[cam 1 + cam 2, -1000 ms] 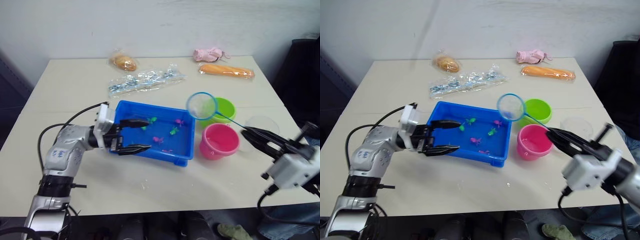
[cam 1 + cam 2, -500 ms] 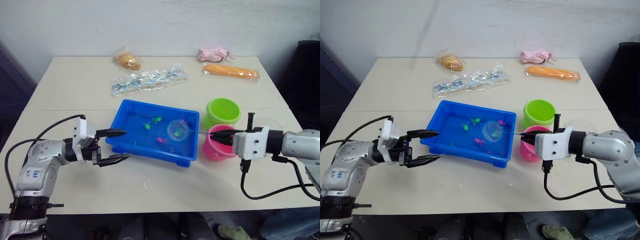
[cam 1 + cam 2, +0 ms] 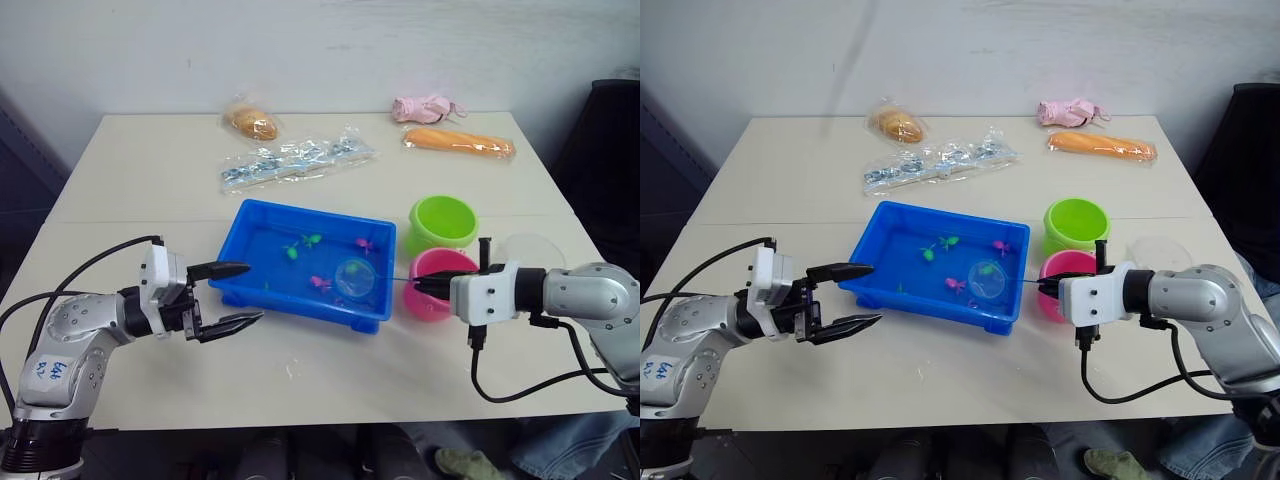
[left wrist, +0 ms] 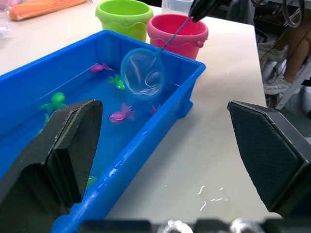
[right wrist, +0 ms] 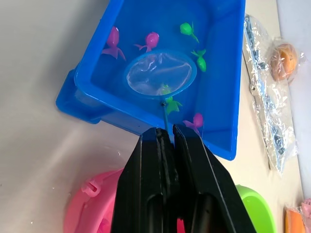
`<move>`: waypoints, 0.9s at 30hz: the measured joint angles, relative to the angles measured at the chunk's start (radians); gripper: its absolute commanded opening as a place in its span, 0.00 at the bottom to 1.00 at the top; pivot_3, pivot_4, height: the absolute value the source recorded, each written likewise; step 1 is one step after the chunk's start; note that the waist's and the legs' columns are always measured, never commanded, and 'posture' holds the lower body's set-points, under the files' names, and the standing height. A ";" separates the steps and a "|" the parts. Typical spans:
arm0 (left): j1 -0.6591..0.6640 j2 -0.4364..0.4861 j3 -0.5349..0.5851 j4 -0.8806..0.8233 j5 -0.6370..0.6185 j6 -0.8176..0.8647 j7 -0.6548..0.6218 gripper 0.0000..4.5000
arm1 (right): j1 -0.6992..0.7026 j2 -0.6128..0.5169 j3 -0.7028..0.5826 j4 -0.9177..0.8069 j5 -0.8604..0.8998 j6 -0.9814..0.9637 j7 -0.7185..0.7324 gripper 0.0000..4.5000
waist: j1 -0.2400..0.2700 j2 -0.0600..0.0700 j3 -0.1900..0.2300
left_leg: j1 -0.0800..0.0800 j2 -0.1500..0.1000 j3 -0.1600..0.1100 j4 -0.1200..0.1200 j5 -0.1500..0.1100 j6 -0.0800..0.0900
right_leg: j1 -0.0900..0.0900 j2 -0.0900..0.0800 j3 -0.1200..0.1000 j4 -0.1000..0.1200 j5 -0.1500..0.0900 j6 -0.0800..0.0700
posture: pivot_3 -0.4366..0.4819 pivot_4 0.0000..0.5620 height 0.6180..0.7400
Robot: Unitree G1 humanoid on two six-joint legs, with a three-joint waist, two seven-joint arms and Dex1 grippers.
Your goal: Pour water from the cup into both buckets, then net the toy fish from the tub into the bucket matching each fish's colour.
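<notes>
From the head camera, the blue tub (image 3: 308, 262) sits mid-desk (image 3: 150, 190) with the green bucket (image 3: 443, 221) and the pink bucket (image 3: 437, 281) just beside its right end, the green one farther back; the right hand (image 3: 424, 286) reaches over the pink bucket, its fingers pinched together on the thin wire handle of the net (image 3: 355, 278), whose hoop hangs inside the tub near the front right corner; the left hand (image 3: 232, 297) waits by the tub's left end with its fingers spread and holding nothing; the clear cup (image 3: 531, 250) stands right of the buckets, and packets of snacks (image 3: 293, 161) lie along the desk's far side. In the left wrist view, the hoop is low in the tub among pink and green toy fish (image 4: 122, 114). From the right wrist, the closed fingers grip the handle, and a green fish (image 5: 164, 90) shows through the mesh, though whether it lies in the net or beneath it I cannot tell.
</notes>
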 measured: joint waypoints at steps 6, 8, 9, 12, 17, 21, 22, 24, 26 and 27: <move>0.008 0.005 0.006 0.003 0.000 -0.001 -0.001 0.99 | -0.030 0.014 0.029 -0.001 -0.048 0.051 0.004 0.00 | 0.000 0.000 0.000 | 0.000 0.000 0.000 0.000 0.000 0.000 | 0.000 0.000 0.000 0.000 0.000 0.000 | 0.48 0.27 1.00; 0.009 0.006 0.006 0.005 0.000 -0.001 -0.001 0.99 | -0.033 0.022 0.036 -0.002 -0.054 0.064 0.010 0.00 | 0.000 0.000 0.000 | 0.000 0.000 0.000 0.000 0.000 0.000 | 0.000 0.000 0.000 0.000 0.000 0.000 | 0.48 0.27 1.00; 0.009 0.006 0.006 0.008 0.000 -0.001 -0.001 0.99 | -0.048 0.030 0.047 -0.002 -0.057 0.077 0.015 0.00 | 0.000 0.000 0.000 | 0.000 0.000 0.000 0.000 0.000 0.000 | 0.000 0.000 0.000 0.000 0.000 0.000 | 0.48 0.27 1.00; 0.010 0.007 0.006 0.013 0.000 -0.001 -0.004 0.99 | -0.083 0.055 0.086 -0.008 -0.068 0.125 0.036 0.00 | -0.001 0.000 0.000 | 0.000 0.000 0.000 0.000 0.000 0.000 | 0.000 0.000 0.000 0.000 0.000 0.000 | 0.48 0.27 1.00; 0.010 0.011 0.006 0.017 0.000 -0.001 -0.006 0.99 | -0.115 0.070 0.137 -0.045 -0.071 0.226 0.083 0.00 | 0.000 0.000 0.000 | 0.000 0.000 0.000 0.000 0.000 0.000 | 0.000 0.000 0.000 0.000 0.000 0.000 | 0.48 0.27 1.00; 0.010 0.014 0.006 0.020 0.001 -0.001 -0.006 0.99 | -0.134 0.070 0.151 -0.088 -0.038 0.340 0.144 0.00 | 0.000 0.000 0.000 | 0.000 0.000 0.000 0.000 0.000 0.000 | 0.000 0.000 0.000 0.000 0.000 0.000 | 0.48 0.27 1.00; 0.010 0.014 0.006 0.021 0.001 -0.001 -0.006 0.99 | -0.144 0.071 0.152 -0.097 -0.027 0.375 0.155 0.00 | 0.000 0.000 0.000 | 0.000 0.000 0.000 0.000 0.000 0.000 | 0.000 0.000 0.000 0.000 0.000 0.000 | 0.48 0.27 1.00; 0.010 0.014 0.006 0.021 0.003 -0.002 -0.005 0.99 | -0.165 0.077 0.153 -0.112 -0.008 0.436 0.170 0.00 | -0.001 0.000 0.000 | 0.000 0.000 0.000 0.000 0.000 0.000 | 0.000 0.000 0.000 0.000 0.000 0.000 | 0.48 0.27 1.00; 0.009 0.014 0.005 0.021 0.005 -0.003 -0.003 0.99 | -0.192 0.111 0.152 -0.117 0.025 0.510 0.169 0.00 | -0.001 0.000 0.000 | 0.000 0.001 0.000 0.000 0.000 0.000 | 0.000 0.001 0.000 0.000 0.000 0.000 | 0.48 0.27 1.00; 0.008 0.014 0.005 0.021 0.005 -0.003 -0.002 0.99 | -0.199 0.122 0.152 -0.120 0.038 0.532 0.167 0.00 | -0.001 0.000 0.000 | 0.000 0.000 0.000 0.000 0.000 -0.001 | -0.001 0.000 0.000 0.000 0.000 0.000 | 0.48 0.27 1.00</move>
